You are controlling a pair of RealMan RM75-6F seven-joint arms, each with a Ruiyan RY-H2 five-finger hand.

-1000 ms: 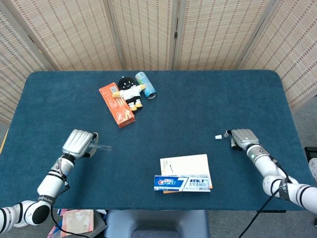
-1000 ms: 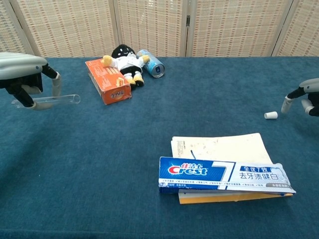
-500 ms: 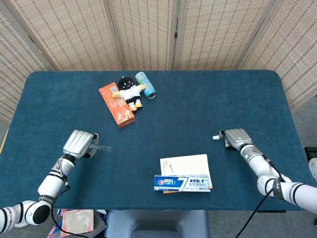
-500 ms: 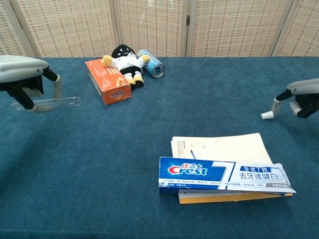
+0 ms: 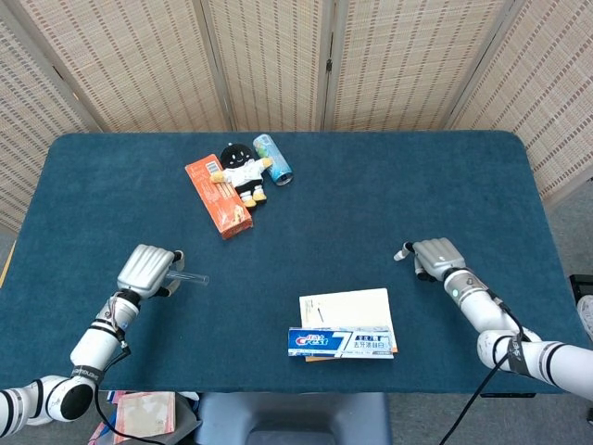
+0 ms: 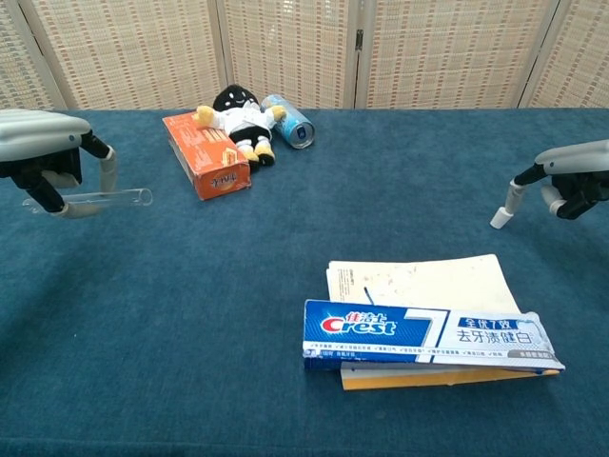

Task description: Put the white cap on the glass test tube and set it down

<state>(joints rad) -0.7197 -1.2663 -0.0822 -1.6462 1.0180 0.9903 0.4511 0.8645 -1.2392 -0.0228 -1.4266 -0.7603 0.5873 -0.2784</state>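
My left hand (image 5: 146, 269) (image 6: 40, 152) hovers at the table's left and grips the glass test tube (image 5: 188, 275) (image 6: 107, 198). The tube lies level with its open end pointing right. The small white cap (image 5: 399, 256) (image 6: 497, 220) sits on the blue cloth at the right. My right hand (image 5: 434, 256) (image 6: 569, 171) is just right of it. One outstretched finger touches the cap, and the other fingers are curled back and hold nothing.
A Crest toothpaste box (image 6: 428, 336) lies on a notebook (image 6: 419, 282) at the front centre, between the hands. An orange box (image 5: 219, 196), a plush doll (image 5: 241, 172) and a can (image 5: 273, 158) lie at the back left. Folding screens stand behind the table.
My right hand has slid left to the cap, and its fingertip has nudged the cap a little leftward. The left hand and tube have stayed put.
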